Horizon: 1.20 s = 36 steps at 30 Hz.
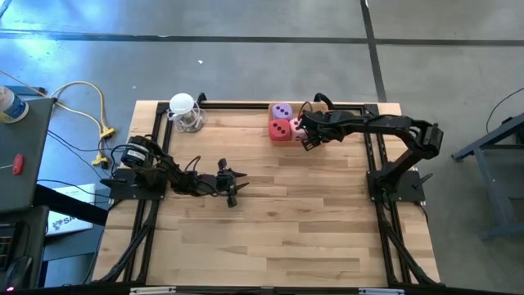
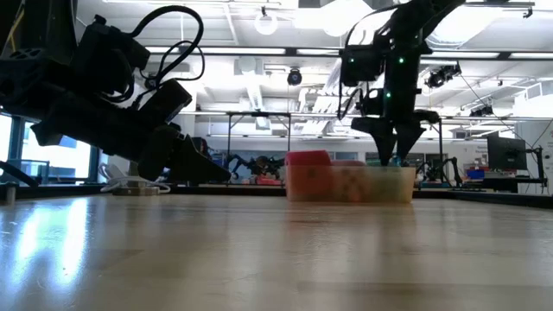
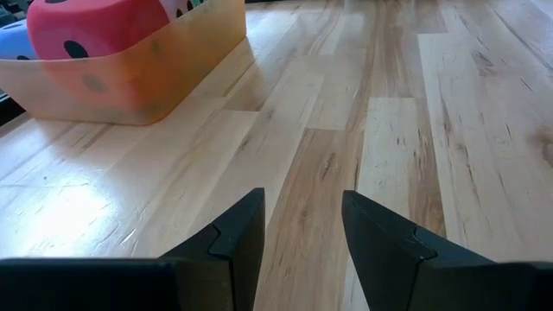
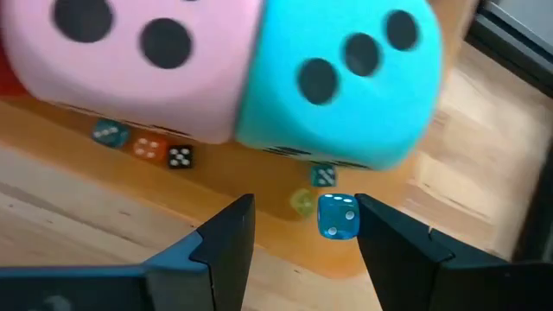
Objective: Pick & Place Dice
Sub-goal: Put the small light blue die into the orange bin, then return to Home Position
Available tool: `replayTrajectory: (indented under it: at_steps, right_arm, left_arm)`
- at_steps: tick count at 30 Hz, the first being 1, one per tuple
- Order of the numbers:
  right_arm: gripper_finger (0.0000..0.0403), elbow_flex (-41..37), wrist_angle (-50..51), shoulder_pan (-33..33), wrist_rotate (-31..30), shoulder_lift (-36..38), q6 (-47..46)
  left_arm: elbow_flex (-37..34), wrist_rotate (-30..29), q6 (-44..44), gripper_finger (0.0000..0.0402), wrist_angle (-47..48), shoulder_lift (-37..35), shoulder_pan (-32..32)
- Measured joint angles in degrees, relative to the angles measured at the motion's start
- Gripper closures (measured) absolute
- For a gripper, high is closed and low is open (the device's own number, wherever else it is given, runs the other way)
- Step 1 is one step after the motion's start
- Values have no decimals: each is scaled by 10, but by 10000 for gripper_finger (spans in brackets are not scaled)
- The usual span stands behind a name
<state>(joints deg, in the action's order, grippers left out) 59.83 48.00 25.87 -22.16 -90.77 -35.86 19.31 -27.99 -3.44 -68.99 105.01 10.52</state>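
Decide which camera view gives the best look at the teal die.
The right wrist view: the teal die is large at the top of the frame, three pips showing, beside the pink die. The high view hides it under the right gripper; the low and left wrist views don't show it clearly.

Grey concrete floor surrounds the table; bright ceiling lights overhead (workshop clutter behind).

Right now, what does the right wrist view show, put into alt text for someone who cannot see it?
A pink die and a teal die sit side by side in a translucent container with several tiny dice below them. The right gripper has its dark fingers apart around a small blue die.
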Motion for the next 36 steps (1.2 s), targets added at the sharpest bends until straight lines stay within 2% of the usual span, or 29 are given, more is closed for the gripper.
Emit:
replayTrajectory:
  at_steps: [4, 36]
  right_arm:
    - [214, 0, 18, 0, -27, 11, -28]
    - [214, 0, 36, 13, -33, 3, -62]
  left_arm:
    - [0, 0, 0, 253, 0, 0, 0]
    - [0, -2, 0, 253, 2, 0, 0]
